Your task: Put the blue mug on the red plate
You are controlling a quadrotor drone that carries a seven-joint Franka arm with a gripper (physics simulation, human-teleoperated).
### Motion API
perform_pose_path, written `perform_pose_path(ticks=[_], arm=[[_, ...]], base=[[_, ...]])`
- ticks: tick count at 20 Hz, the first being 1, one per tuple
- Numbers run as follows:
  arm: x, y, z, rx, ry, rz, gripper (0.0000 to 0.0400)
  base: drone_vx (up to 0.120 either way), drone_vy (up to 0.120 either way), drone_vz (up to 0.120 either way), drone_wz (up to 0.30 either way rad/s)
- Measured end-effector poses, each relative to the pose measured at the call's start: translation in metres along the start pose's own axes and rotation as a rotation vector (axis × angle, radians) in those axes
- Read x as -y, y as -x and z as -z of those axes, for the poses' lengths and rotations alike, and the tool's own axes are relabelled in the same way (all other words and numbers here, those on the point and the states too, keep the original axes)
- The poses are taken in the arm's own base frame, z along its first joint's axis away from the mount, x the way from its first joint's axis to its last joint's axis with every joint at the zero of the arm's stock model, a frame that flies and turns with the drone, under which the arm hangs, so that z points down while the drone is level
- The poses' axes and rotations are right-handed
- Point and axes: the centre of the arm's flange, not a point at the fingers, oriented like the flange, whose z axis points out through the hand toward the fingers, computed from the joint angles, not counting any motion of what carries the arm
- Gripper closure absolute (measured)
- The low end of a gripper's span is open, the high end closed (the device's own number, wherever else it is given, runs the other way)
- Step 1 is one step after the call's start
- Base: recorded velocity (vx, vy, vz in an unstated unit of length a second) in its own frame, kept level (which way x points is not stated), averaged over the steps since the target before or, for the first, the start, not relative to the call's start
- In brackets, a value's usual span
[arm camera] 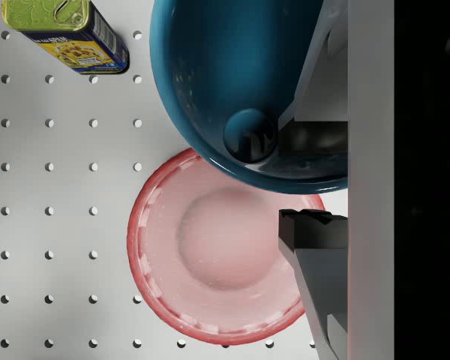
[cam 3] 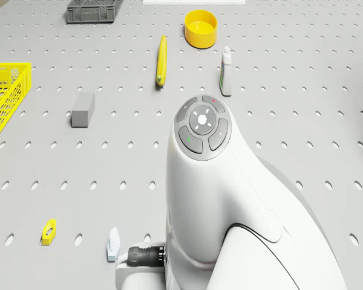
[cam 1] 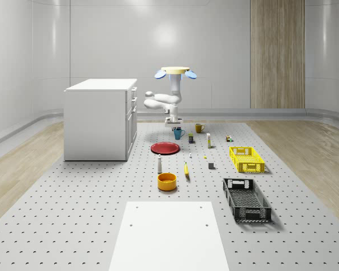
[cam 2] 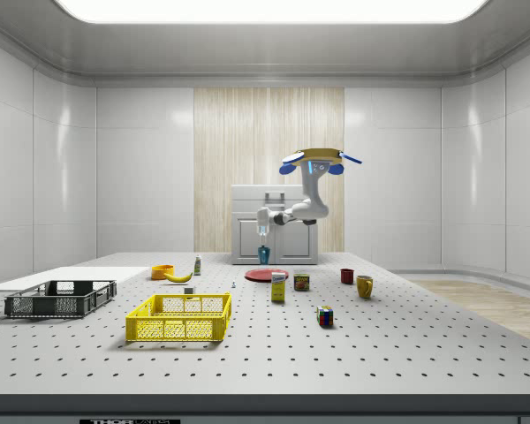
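My hand [arm camera: 315,176] grips the blue mug [arm camera: 240,82] by its rim, one finger [arm camera: 315,139] inside, one [arm camera: 315,232] outside. Mug hangs above the table [arm camera: 52,225]. Red plate [arm camera: 210,255] sits just below and past the mug, not touching. Yellow tin [arm camera: 67,34] beside the mug. Drone [cam 1: 175,71] hovers above, beside the white cabinet [cam 1: 99,118].

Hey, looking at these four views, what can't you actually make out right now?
- The blue mug: cut off by the wrist view's edge, one side covered by the gripper.
- The red plate: partly hidden under the mug in the wrist view.
- The mug's height over the table: too small to judge in the whole-scene view, where the drone hovers above it.
- The yellow tin: cut off by the wrist view's edge.
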Motion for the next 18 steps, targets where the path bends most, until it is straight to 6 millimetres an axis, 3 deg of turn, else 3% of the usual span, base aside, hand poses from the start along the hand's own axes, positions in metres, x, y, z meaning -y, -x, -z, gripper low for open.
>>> perform_pose_path(ticks=[5, 10, 18], arm=[[0.000, 0.000, 0.000, 0.000, 0.000, 0.000, 0.0300], [-0.006, -0.006, 0.000, 0.000, 0.000, 0.000, 0.0300], [-0.031, -0.031, 0.000, 0.000, 0.000, 0.015, 0.0298]], base=[[0.000, -0.112, 0.000, 0.000], [0.000, 0.000, 0.000, 0.000], [0.000, 0.000, 0.000, 0.000]])
